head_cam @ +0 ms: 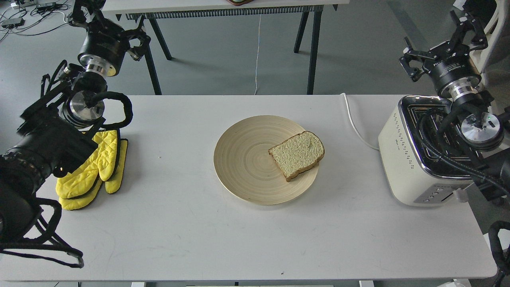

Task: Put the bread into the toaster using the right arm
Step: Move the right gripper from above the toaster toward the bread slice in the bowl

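Bread lies flat on the right part of a round plate, mid-table. Toaster stands at the table's right edge, right arm above it. Yellow mitts lie at left, beside the left arm.

one bread slice, one plate, one toaster, two yellow mitts.

- A plate sits at the middle of the table.
- The bread lies flat on the plate's right part, reaching its rim.
- The toaster stands at the table's right edge, well apart from the plate.
- The mitts lie at the left, one on the other.
- A cord runs from the toaster to the table's back edge.
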### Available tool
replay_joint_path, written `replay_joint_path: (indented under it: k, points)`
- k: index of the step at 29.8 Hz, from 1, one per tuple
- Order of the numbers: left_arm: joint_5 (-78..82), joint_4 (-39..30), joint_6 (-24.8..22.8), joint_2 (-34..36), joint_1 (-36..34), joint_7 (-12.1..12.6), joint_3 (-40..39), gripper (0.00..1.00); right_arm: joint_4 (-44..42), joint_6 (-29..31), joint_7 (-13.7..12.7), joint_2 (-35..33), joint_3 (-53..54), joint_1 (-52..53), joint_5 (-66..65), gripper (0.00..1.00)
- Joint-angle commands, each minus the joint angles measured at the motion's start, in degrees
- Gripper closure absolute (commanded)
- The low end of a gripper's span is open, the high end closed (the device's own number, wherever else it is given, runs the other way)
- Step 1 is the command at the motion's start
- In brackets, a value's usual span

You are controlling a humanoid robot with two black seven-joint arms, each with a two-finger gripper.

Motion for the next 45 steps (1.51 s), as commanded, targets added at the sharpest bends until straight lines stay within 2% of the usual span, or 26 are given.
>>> replay_joint_path:
  k: [1, 4, 8, 14, 20, 26, 31, 40, 45]
  points:
    - [-0.08, 0.00, 0.00, -0.08, 0.09, -0.96, -0.08, 0.00, 0.17, 0.18, -0.01, 0.37, -0.35, 0.04, -0.01, 0.00]
    - [-0.09, -0.18, 0.00, -0.08, 0.01, -4.12, 0.35, 0.00, 0.53, 0.00, 0.16, 0.46, -0.61, 0.22, -0.44, 0.00]
    - [-0.08, -0.09, 0.00, 0.18, 0.09, -4.22, 0.44, 0.00, 0.88, -0.43, 0.60, 0.02, -3.94, 2.05, -4.47, 0.00]
    - [0.00, -0.09, 0.00, 0.01, 0.09, -4.30, 0.62, 0.00, 1.93, -3.68, 0.96, -0.50, -11.41, 8.21, -25.28, 0.01]
    - [0.00, -0.09, 0.00, -0.08, 0.09, -4.39, 0.71, 0.00, 8.42, -12.38, 0.61, -2.70, -22.22, 10.15, -53.84, 0.02]
    - [0.00, 0.00, 0.00, -0.08, 0.09, -4.39, 0.79, 0.00, 11.42, -19.76, -0.45, -2.97, -35.05, 12.52, -68.98, 0.03]
    - [0.00, 0.00, 0.00, -0.17, 0.09, -4.39, 0.79, 0.00, 11.34, -23.11, -0.71, -2.18, -45.33, 13.75, -73.83, 0.08]
    - [0.00, 0.00, 0.00, -0.25, 0.09, -4.39, 0.79, 0.00, 10.19, -23.73, -4.58, 0.81, -57.38, 12.79, -75.24, 0.32]
    - [0.09, 0.00, 0.00, -0.25, 0.09, -4.39, 0.88, 0.00, 8.79, -23.81, -5.02, 1.95, -59.15, 10.95, -75.24, 0.34]
